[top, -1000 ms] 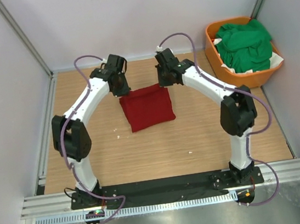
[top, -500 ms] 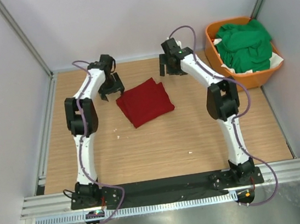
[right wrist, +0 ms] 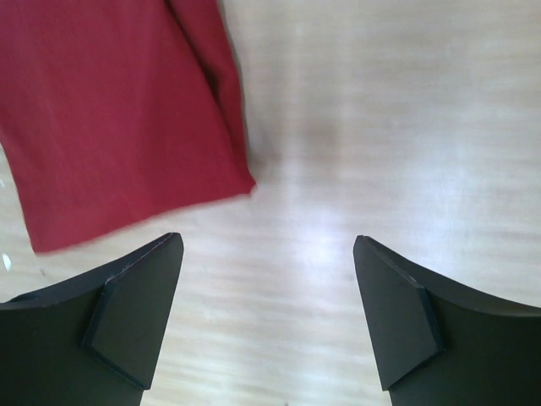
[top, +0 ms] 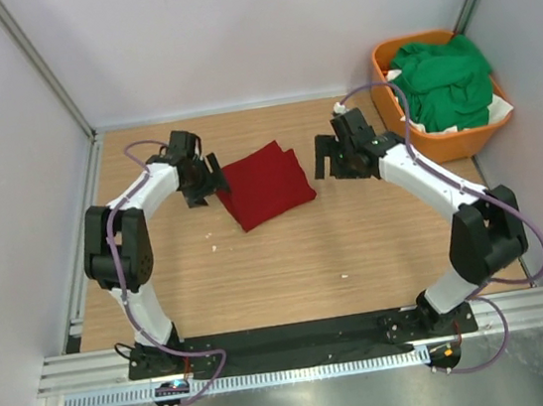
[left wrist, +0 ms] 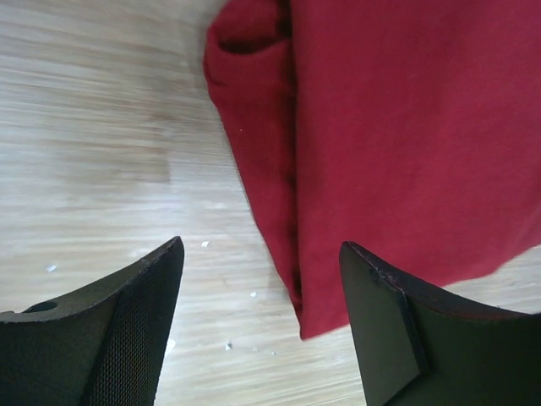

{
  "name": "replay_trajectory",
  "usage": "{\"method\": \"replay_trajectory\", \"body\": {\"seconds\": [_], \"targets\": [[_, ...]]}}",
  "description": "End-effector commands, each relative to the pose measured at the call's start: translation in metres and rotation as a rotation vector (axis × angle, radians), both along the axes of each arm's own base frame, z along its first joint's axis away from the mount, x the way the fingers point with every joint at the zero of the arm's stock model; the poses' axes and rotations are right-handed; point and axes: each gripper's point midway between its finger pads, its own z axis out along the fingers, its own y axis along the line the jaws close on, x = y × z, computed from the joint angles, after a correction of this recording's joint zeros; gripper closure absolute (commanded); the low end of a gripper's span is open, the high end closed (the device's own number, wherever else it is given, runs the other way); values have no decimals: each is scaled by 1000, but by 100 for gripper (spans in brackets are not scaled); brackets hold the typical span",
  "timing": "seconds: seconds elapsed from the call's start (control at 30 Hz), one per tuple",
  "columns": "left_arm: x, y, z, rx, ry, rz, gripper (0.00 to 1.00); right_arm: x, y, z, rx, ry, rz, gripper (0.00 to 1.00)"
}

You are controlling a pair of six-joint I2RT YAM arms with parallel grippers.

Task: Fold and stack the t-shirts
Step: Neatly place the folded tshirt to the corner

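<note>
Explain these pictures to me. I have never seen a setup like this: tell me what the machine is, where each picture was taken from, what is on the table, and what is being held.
The machine is two robot arms, a left arm and a right arm, bolted at the near edge of a wooden table. The wide picture looks down from above and behind them. The other two pictures come from cameras on the wrists, and each shows its own two dark fingers: the left hand and the right hand. Both hands are open and hold nothing. A folded dark red t-shirt lies on the table between them. Green t-shirts are piled in an orange basket at the far right.
</note>
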Motion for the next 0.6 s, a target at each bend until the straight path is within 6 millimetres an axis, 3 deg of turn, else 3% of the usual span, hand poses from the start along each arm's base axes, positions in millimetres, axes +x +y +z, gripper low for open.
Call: {"method": "replay_trajectory", "body": {"seconds": [0.0,0.03,0.07,0.13,0.2,0.33,0.43,0.47,0.53,0.57], "targets": [[17,-28,-5,-137,-73,-66,25,-22,4,25,104,-61,15,12],[21,-31,-7,-147,-87,-70,25,-34,0,17,101,-39,17,11],[21,-31,-12,-147,-82,-67,25,-42,-2,27,119,-63,17,12],[22,-33,-20,-161,-86,-65,24,-58,-8,17,113,-43,17,12],[24,-35,-25,-171,-88,-59,24,-68,-13,22,125,-63,14,11],[25,-35,-44,-167,-64,-34,27,-88,-22,3,113,-25,9,12],[24,-31,-64,-147,-30,-11,39,-100,-21,-3,124,3,33,12],[24,-31,-74,-145,-13,-12,52,-103,-23,-4,116,3,36,12],[25,-33,-81,-146,-5,-21,64,-105,-25,-4,108,3,33,12],[29,-35,-81,-154,-9,-29,79,-106,-27,-4,106,2,28,12]]}}
